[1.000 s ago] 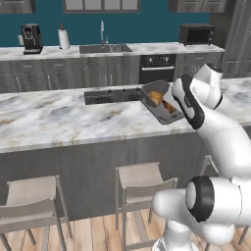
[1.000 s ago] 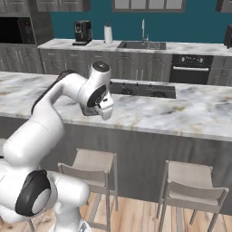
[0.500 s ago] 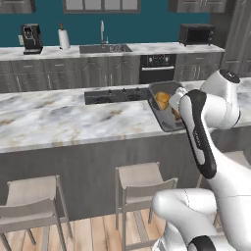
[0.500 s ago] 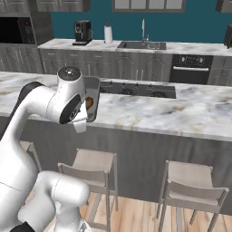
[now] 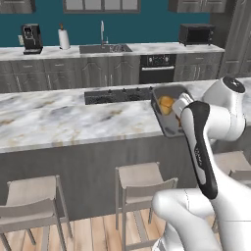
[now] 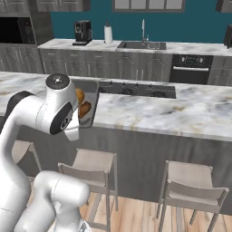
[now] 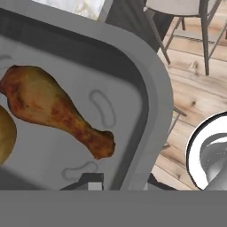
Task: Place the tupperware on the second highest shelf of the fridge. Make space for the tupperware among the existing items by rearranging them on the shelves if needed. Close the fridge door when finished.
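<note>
Tupperware (image 5: 169, 110): it is hanging tilted at the near edge of the marble island counter (image 5: 73, 120), partly past that edge, its open side facing the left base camera; in the right base view the tupperware (image 6: 88, 106) is showing beside the arm's upper joint, over the counter's near left part.

Contents: a browned drumstick (image 7: 57, 111) is lying on the tub floor, with a yellow lump (image 7: 5, 137) cut off by the left border of the hand view.

Gripper (image 7: 91, 181): one dark finger is lying on the tub's inside wall close to its rim and the tub is being carried, so the tool is grasping the tupperware; the second finger is lying outside the rim and is hard to make out.

Open room: wooden floor (image 7: 195, 102) and a stool (image 7: 186, 13) are showing below the tub's rim; two stools (image 5: 142, 181) are standing close under the counter's near edge.

Change: the arm is swinging round, its elbow now lower and farther right in the left base view than half a second ago, and the tub is moving with it.

Hidden: the arm's forearm (image 5: 198, 142) is covering the tub's right side and the gripper itself in the left base view.
</note>
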